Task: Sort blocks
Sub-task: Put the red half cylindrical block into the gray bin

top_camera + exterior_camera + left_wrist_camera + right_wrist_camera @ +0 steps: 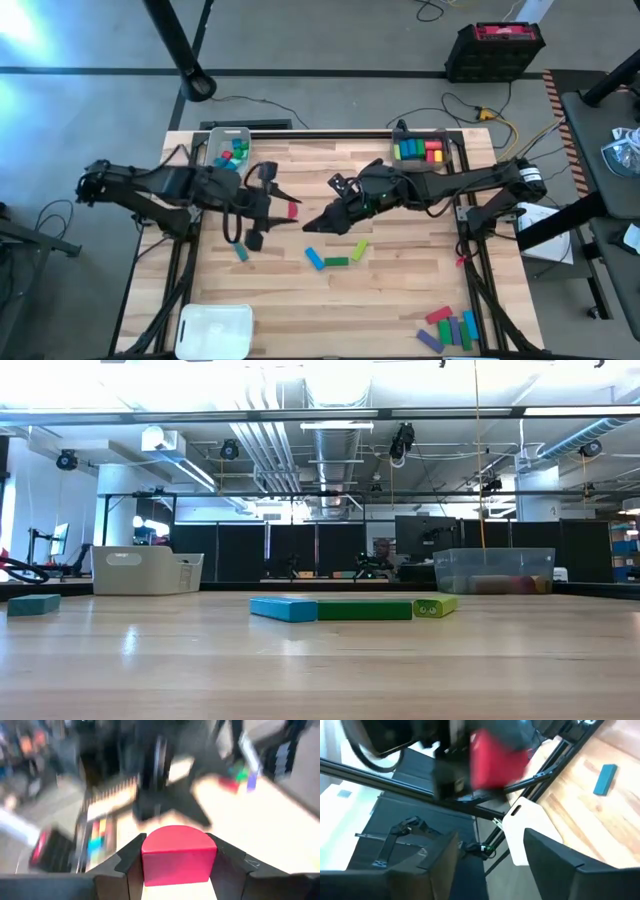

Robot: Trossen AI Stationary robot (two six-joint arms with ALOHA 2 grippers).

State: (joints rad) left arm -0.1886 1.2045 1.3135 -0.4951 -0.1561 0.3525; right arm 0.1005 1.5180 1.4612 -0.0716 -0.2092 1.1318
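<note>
Left gripper (284,203), jaws closed on the red block (292,210) at frame centre-left above the worktop (400,290); right gripper (318,226), jaws parted and empty, points at it from just right.

A white lid (214,330) lies at the wooden table's (400,300) near-left corner.

The worktop (400,300) was of pale wooden planks, set on a grey concrete floor (330,35). A black case with a red top (497,48) stood on the floor beyond it, with cables (470,105) trailing near. Behind the worktop the room was a wide hall: bright strip lights (250,372), silver ducts (330,445) under the ceiling, dark partition panels (270,555) and monitors (418,540) along the back.
</note>
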